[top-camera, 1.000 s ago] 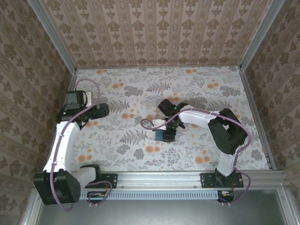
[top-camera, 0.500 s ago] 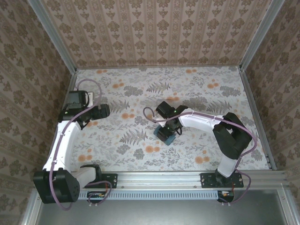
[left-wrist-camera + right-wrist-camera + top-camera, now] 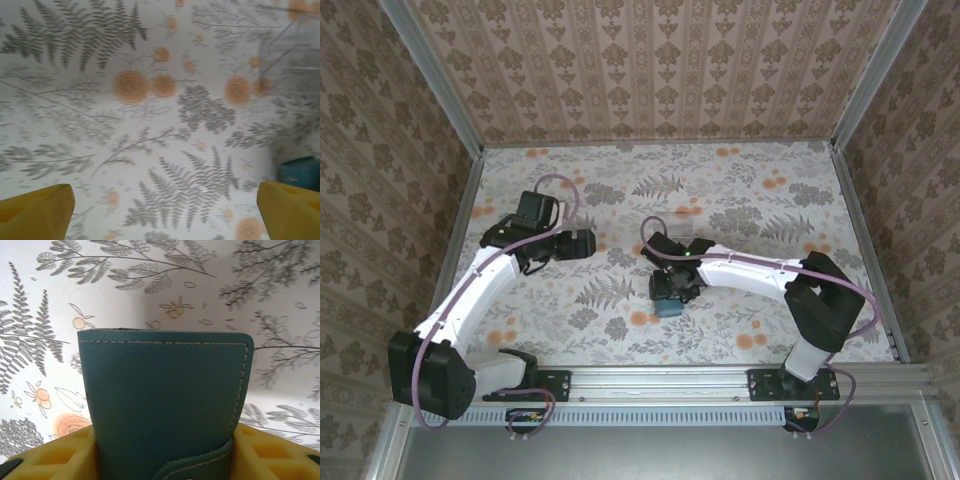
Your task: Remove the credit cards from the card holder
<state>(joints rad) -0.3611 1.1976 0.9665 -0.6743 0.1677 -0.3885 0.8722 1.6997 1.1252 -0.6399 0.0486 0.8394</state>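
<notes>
Compared with a second ago, the left arm is found swung in towards the middle of the bench (image 3: pixel 760 190), and the right tool (image 3: pixel 672 288) is drawn slightly nearer the arm bases with the holder (image 3: pixel 669 305). The holder is gripped by its side edges between the right tool's half-closed yellow pads (image 3: pixel 60 455), near mid-bench. The left tool (image 3: pixel 162 215) is spread wide and empty, with the holder's corner seen just beyond its right finger. For this step the holder is best kept steady and upright, so that the left tool can be brought to the strap tab (image 3: pixel 205 462) and the cover opened. A harder squeeze is judged unwise, since the soft cover may buckle. The holder is teal with stitched edges, shut like a booklet, so any cards inside are hidden.
</notes>
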